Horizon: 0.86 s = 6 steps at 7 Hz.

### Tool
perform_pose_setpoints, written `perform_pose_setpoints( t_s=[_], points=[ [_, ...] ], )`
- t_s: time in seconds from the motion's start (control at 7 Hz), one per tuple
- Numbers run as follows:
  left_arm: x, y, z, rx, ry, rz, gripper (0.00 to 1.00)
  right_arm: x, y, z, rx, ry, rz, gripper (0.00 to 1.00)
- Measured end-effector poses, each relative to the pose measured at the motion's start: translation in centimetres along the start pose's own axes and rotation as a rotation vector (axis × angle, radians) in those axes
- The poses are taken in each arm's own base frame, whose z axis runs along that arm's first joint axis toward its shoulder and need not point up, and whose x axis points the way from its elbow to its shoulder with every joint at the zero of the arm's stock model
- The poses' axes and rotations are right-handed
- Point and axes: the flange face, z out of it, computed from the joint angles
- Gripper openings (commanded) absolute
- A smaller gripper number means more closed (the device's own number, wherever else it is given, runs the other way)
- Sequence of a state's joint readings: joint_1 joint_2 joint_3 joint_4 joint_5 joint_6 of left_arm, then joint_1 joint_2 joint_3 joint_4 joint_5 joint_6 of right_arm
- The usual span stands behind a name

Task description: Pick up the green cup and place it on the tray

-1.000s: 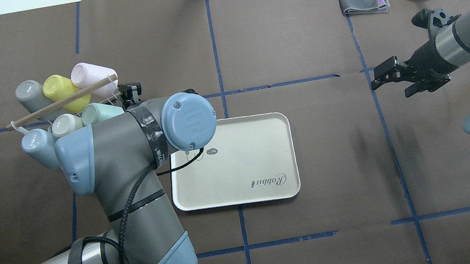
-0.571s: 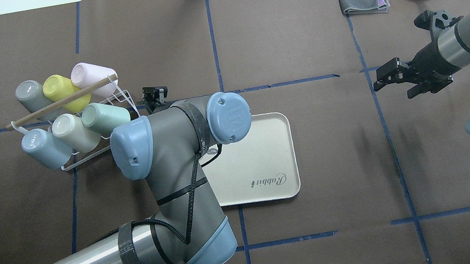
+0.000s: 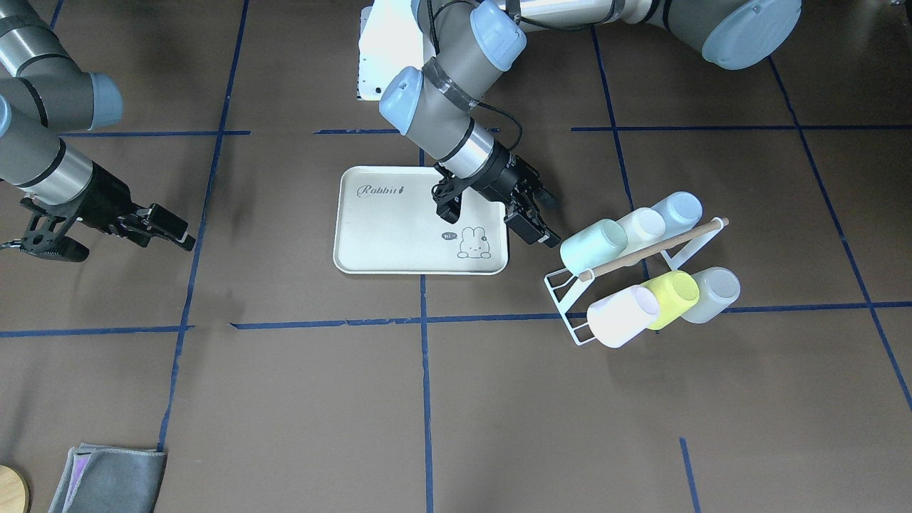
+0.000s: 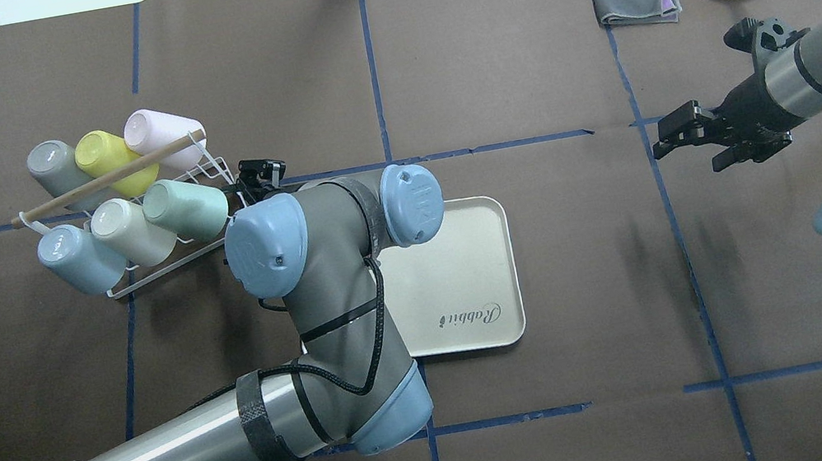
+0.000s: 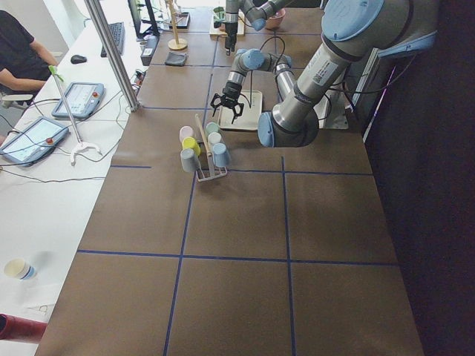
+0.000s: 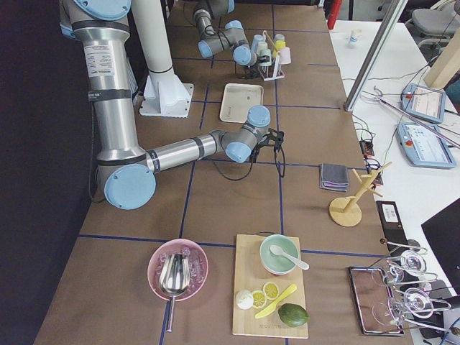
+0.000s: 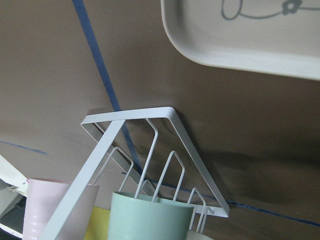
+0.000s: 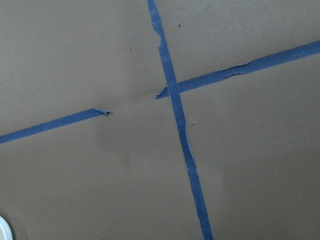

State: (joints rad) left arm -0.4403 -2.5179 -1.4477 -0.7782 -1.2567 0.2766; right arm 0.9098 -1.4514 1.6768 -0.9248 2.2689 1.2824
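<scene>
1. On the white wire rack (image 3: 570, 299), at the robot's left side of the table: green cup (image 3: 593, 246). It is tipped on a peg with its open mouth pointing toward the tray. It takes the end position in its row, nearest the tray, and I judge it the easiest cup to reach without knocking the others. It is not yet gripped.
2. Same row: cream cup (image 3: 641, 224), then pale blue cup (image 3: 677, 210). Across the wooden rod (image 3: 652, 249): pink cup (image 3: 623, 313), yellow-green cup (image 3: 673, 288), grey cup (image 3: 712, 285). All are tilted alike, apparently stored on pegs.
3. Left gripper (image 3: 493, 222): jaws spread wide, holding nothing. It hangs above the tray's rack-side edge, just beside the green cup's mouth but apart from it. I judge the wide spread to be set for the cup's girth. Its wrist view shows the cup low in the frame, under the rack's wire frame.
4. Tray (image 3: 385, 235): cream, lying flat and bare, just beside the rack. The carry should be short.
5. Right gripper (image 4: 686, 151): jaws apart and empty, well away from the tray and rack, probably parked clear of the work. Its wrist view shows only crossed blue tape (image 8: 175, 125) on the brown table cover.
6. Writing: "Rabbit" script (image 3: 379, 189) near one tray corner. Bunny drawing (image 3: 472, 242) at the opposite corner, with a small speech bubble (image 3: 449, 236) that appears to read "hi". Labels on the arms are too small to read.
</scene>
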Motion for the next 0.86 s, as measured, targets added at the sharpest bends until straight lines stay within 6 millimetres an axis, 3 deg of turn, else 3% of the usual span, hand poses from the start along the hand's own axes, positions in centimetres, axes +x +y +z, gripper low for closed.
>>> perform_pose_setpoints(
  t_s=[0.43, 0.86],
  points=[
    [-0.7, -2.1, 0.3, -0.051, 0.017, -0.024, 1.00, 0.1, 0.0, 0.1, 0.001, 0.003, 0.001, 1.00],
    [-1.3, -2.7, 1.7, -0.095, 0.022, -0.062, 1.00, 0.2, 0.0, 0.2, -0.002, 0.004, 0.002, 1.00]
  ],
)
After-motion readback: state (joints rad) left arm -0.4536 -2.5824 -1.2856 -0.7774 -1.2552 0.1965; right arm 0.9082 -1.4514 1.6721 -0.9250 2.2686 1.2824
